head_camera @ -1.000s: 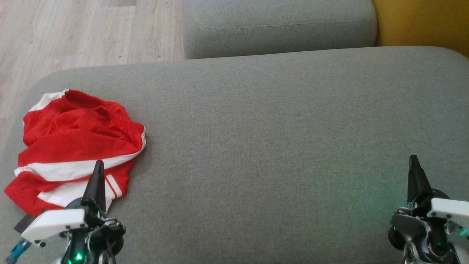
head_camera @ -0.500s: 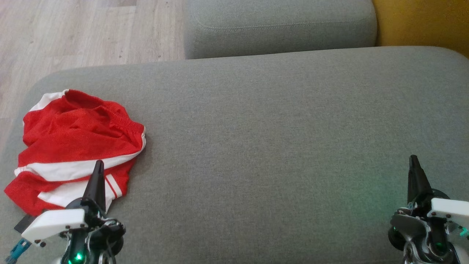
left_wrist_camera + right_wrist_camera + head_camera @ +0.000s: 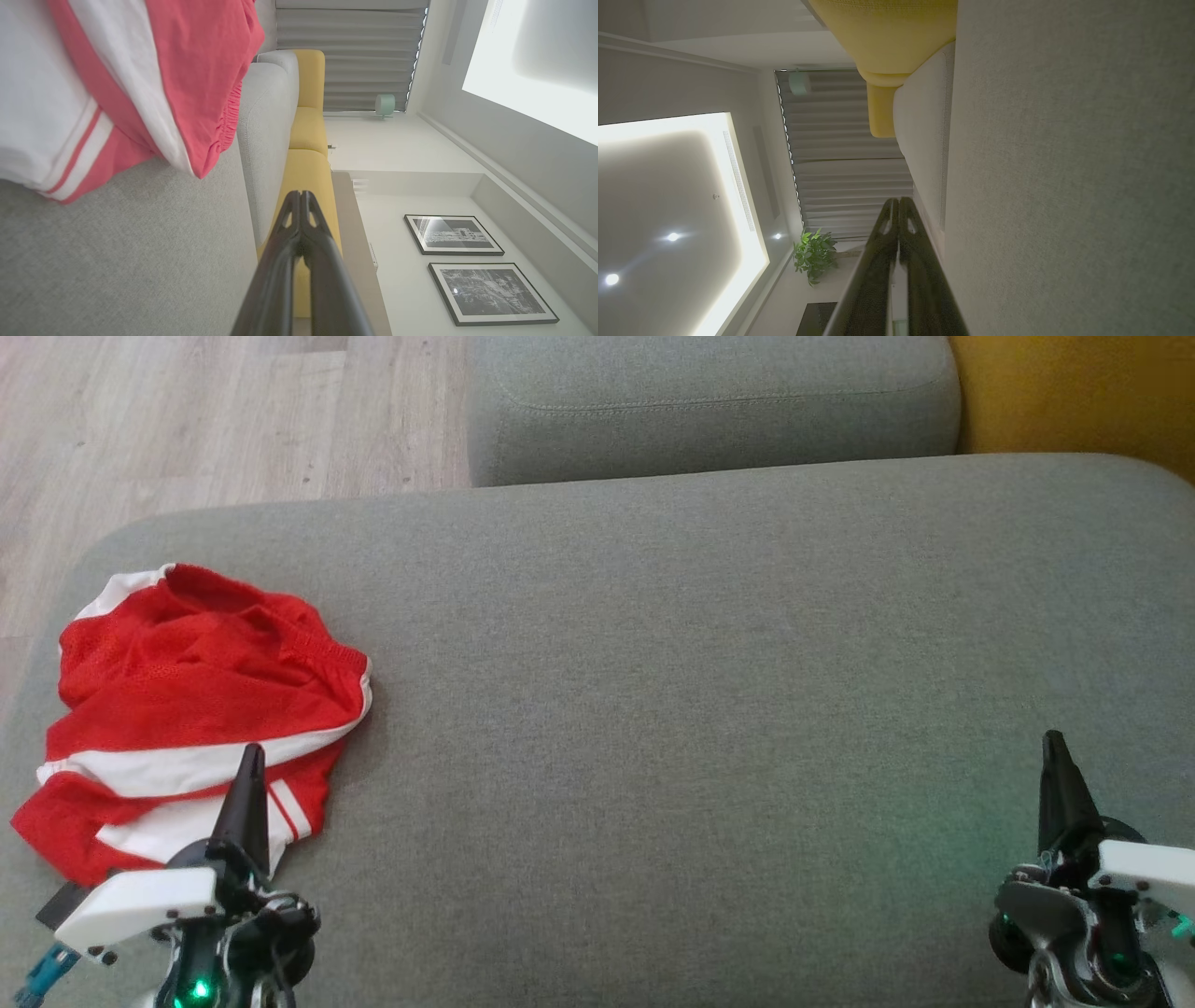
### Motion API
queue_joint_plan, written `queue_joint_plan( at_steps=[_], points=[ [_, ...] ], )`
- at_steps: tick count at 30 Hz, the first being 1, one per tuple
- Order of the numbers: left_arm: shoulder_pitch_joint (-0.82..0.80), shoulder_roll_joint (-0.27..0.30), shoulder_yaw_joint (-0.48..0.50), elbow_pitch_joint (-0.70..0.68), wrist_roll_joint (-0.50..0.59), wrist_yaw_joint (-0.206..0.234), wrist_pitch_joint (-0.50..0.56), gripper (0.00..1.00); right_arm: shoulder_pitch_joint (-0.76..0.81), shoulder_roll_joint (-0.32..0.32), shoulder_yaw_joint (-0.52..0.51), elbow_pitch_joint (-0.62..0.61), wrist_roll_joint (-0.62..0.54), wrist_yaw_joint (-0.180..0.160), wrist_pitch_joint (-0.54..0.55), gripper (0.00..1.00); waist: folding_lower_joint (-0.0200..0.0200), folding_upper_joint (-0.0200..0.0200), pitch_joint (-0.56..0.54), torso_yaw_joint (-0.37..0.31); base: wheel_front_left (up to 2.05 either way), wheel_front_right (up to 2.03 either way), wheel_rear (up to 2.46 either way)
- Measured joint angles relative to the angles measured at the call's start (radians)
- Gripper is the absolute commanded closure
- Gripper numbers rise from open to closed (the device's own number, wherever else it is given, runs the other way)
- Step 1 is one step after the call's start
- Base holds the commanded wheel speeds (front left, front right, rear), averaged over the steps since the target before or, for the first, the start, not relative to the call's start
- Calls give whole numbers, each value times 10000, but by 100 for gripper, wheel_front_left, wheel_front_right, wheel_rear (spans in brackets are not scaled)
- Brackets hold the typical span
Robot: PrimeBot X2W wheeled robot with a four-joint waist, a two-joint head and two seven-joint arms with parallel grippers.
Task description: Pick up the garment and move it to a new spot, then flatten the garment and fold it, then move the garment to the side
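Note:
The garment (image 3: 191,709), red shorts with white stripes, lies crumpled at the left end of the grey sofa cushion (image 3: 709,709). My left gripper (image 3: 249,756) is shut and empty, its tip over the garment's white stripes in the head view. In the left wrist view the garment (image 3: 117,79) lies up and to the left of the left gripper (image 3: 300,196), apart from the closed fingers. My right gripper (image 3: 1053,744) sits shut and empty at the lower right, far from the garment. In the right wrist view the right gripper (image 3: 899,201) hovers beside bare cushion fabric.
A second grey cushion (image 3: 709,401) lies beyond the main one, with a yellow cushion (image 3: 1074,392) at the back right. Wooden floor (image 3: 187,420) shows past the cushion's left and far edges. Framed pictures (image 3: 467,261) hang on a wall in the left wrist view.

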Motion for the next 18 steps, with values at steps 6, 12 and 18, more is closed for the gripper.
queue_joint_plan(
  at_steps=[6,12,18],
  points=[
    [0,0,0,0,0,0,0,100,0,0,0,0,0,0,0,100,0,0,0,0,0,0,0],
    [0,0,0,0,0,0,0,100,0,0,0,0,0,0,0,100,0,0,0,0,0,0,0],
    [0,0,0,0,0,0,0,100,0,0,0,0,0,0,0,100,0,0,0,0,0,0,0]
  ],
)
